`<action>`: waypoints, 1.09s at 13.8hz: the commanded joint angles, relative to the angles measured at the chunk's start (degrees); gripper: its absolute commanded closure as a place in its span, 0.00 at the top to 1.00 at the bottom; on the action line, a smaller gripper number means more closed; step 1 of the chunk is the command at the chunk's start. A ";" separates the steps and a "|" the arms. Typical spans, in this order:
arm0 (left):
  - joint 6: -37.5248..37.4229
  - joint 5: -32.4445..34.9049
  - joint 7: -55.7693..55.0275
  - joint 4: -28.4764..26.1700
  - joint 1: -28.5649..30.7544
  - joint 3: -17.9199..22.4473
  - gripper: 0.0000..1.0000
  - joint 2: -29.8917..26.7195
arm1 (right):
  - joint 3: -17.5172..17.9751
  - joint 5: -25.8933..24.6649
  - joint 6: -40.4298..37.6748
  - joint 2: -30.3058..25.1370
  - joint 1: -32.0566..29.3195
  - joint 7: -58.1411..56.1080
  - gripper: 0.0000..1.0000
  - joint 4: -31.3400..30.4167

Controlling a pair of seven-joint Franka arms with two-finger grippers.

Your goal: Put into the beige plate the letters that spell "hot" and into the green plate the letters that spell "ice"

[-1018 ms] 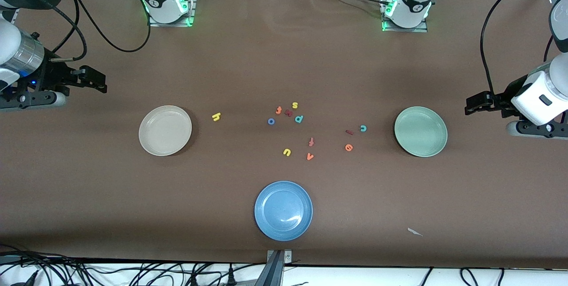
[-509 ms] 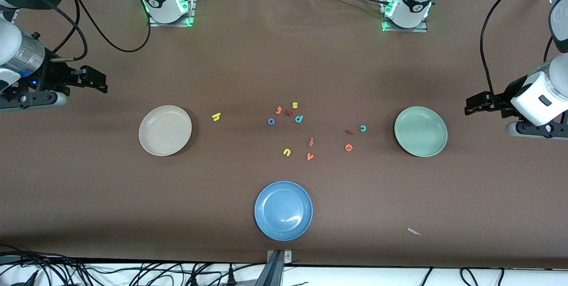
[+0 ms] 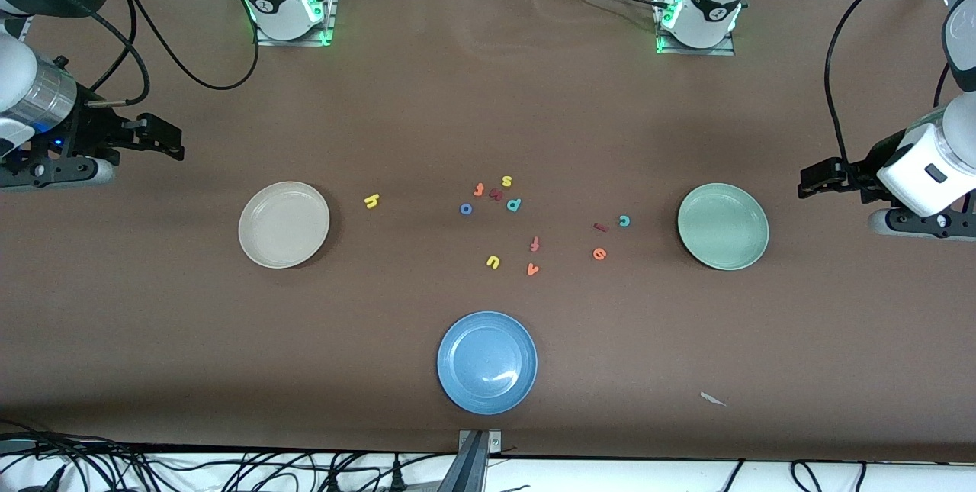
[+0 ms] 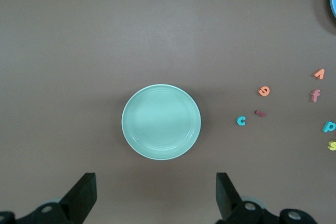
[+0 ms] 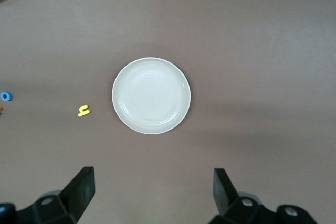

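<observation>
The beige plate (image 3: 284, 225) (image 5: 151, 95) lies toward the right arm's end, with the yellow "h" (image 3: 371, 200) (image 5: 83, 110) beside it. The blue "o" (image 3: 466, 209) and orange "t" (image 3: 479, 189) sit in the middle cluster. Toward the left arm's end lies the green plate (image 3: 723, 226) (image 4: 161, 121). Beside it are the teal "c" (image 3: 624, 220) (image 4: 241, 121), maroon "i" (image 3: 601, 228) (image 4: 260, 113) and orange "e" (image 3: 599, 253) (image 4: 264, 91). My right gripper (image 3: 174, 143) (image 5: 152, 190) and left gripper (image 3: 808, 181) (image 4: 156, 192) hover open and empty at the table's ends.
A blue plate (image 3: 487, 362) lies nearest the front camera. Other letters are mixed in: yellow "s" (image 3: 507, 181), teal "p" (image 3: 514, 204), a dark red letter (image 3: 496, 194), red-orange "f" (image 3: 535, 244), yellow "u" (image 3: 492, 262) and an orange "v" (image 3: 532, 269). A paper scrap (image 3: 712, 399) lies near the front edge.
</observation>
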 commanded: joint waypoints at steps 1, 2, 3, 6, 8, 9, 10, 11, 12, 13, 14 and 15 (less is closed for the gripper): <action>-0.05 -0.79 1.31 0.47 -0.19 0.11 1.00 0.16 | -0.22 0.56 -1.11 1.09 -0.04 -0.43 1.00 1.53; -0.05 -0.70 1.31 0.47 -0.19 0.11 1.00 0.16 | -0.22 0.47 -1.19 1.09 -0.04 -0.43 1.00 1.44; -0.05 -0.70 1.40 0.47 0.07 0.11 1.00 0.07 | -0.22 0.47 -1.19 1.09 -0.04 -0.52 1.00 1.44; -0.14 -0.70 1.40 0.47 0.34 0.11 1.00 -0.02 | -0.22 0.47 -1.28 1.26 -0.12 -0.43 1.00 1.35; -0.14 -0.70 1.40 0.47 0.33 0.11 1.00 -0.02 | -0.22 0.38 -1.11 1.26 -0.13 -0.52 1.00 1.35; -0.14 -0.70 1.40 0.47 0.34 0.03 1.00 -0.02 | -0.22 0.38 -1.11 1.26 -0.13 -0.44 1.00 1.35; -0.14 -0.70 1.40 0.47 0.16 0.03 1.00 0.07 | -0.22 0.38 -1.11 1.26 -0.13 -0.43 1.00 1.35; -0.14 -0.70 1.31 0.38 -0.01 0.03 1.00 0.16 | -0.22 0.38 -1.11 1.35 -0.04 -0.52 1.00 1.35; -0.14 -0.70 1.31 0.38 -0.02 0.03 1.00 0.16 | -0.22 0.38 -1.11 1.27 -0.12 -0.44 1.00 1.26; -0.14 -0.70 1.40 0.30 -0.02 0.03 1.00 0.07 | -0.22 0.38 -1.11 1.35 -0.04 -0.43 1.00 1.26; -0.14 -0.79 1.05 0.29 -0.10 0.03 1.00 0.24 | -0.22 0.38 -1.11 1.35 -0.04 -0.43 1.00 1.18; -0.14 -0.79 0.87 0.29 -0.28 0.03 1.00 0.24 | -0.22 0.38 -1.11 1.35 -0.04 -0.52 1.00 1.17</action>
